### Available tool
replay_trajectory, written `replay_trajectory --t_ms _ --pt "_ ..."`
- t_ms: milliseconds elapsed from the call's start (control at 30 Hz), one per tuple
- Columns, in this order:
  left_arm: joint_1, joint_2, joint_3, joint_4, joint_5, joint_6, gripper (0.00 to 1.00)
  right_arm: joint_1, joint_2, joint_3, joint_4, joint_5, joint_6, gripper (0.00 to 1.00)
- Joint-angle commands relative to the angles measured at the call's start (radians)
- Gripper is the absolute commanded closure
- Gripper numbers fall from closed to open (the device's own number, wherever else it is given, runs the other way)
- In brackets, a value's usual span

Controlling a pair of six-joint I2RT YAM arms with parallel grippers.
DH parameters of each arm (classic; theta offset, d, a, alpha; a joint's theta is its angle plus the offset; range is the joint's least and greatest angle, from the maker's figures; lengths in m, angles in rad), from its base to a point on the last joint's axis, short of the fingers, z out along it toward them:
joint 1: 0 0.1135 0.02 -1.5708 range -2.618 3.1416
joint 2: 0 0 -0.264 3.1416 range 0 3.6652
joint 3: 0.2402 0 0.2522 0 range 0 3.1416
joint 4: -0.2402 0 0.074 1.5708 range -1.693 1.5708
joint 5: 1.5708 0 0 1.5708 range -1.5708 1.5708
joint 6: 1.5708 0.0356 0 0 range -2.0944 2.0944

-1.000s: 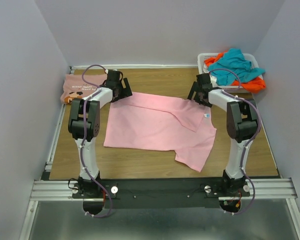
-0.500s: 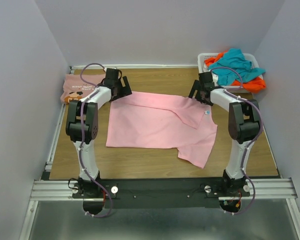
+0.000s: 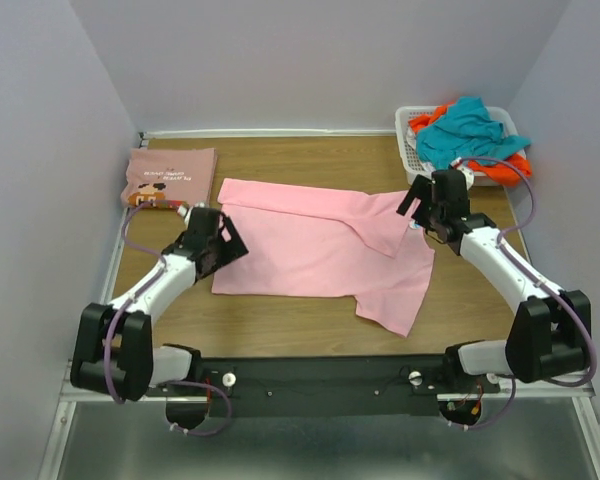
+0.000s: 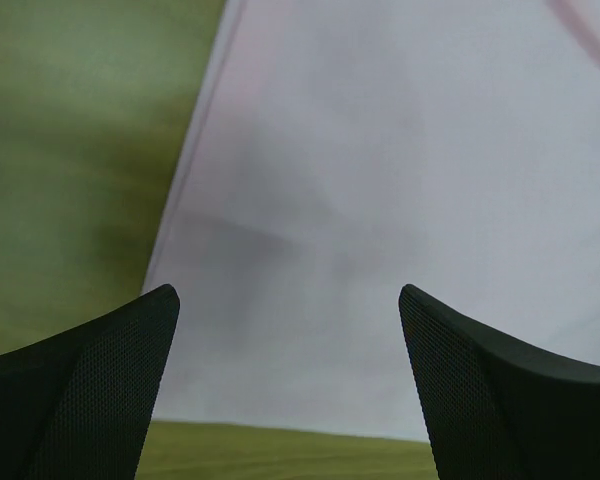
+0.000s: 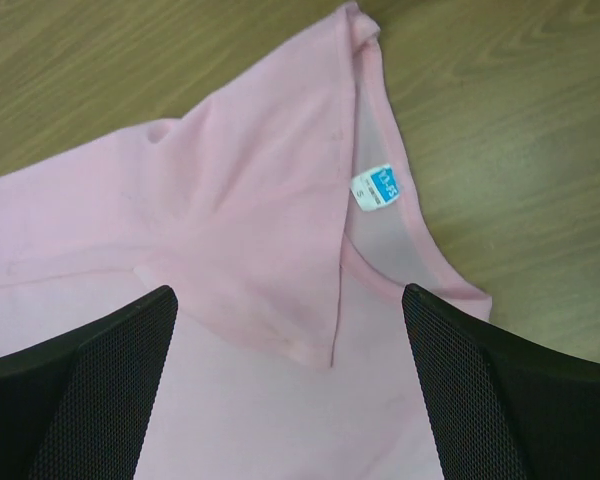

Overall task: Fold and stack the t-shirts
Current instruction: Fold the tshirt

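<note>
The light-pink t-shirt lies spread on the table's middle, its far edge folded over toward me. Its blue neck label shows at the right. My left gripper is open and empty over the shirt's left edge; the cloth lies below its fingers. My right gripper is open and empty above the collar and the folded flap. The dusty-pink printed t-shirt lies folded at the far left. The teal and orange t-shirts sit in the basket.
A white basket stands at the far right corner against the wall. Grey walls close in the table on three sides. Bare wood lies between the pink shirt and the near rail.
Both grippers moved off the shirt's far edge, the left one back toward me and the right one up. The left one moved to the shirt's left edge, the right one to the collar. The folded edge stays down.
</note>
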Motion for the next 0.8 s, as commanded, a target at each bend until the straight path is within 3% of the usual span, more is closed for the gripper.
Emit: replay_trajectory --t_ms 0,133,267,600,767 --pt "0.001 -0.162 -0.153 -0.144 -0.037 -0.151 0.02 -0.006 -0.057 -0.079 -0.012 -0.008 0.041 0.0" --pt "-0.035 -0.371 -0.241 -0.171 0.02 -0.278 0.02 -0.007 -0.083 -0.105 -0.01 -0.012 0.046 0.0" --pt "-0.045 -0.429 -0.241 -0.26 -0.005 -0.335 0.02 -0.007 -0.073 -0.113 -0.01 -0.02 0.037 0.0" --pt "-0.114 -0.336 -0.207 -0.334 0.06 -0.35 0.02 -0.007 -0.048 -0.114 -0.009 -0.017 0.032 0.0" --pt "-0.128 -0.268 -0.186 -0.325 -0.017 -0.361 0.02 -0.007 -0.057 -0.123 -0.01 -0.008 0.026 0.0"
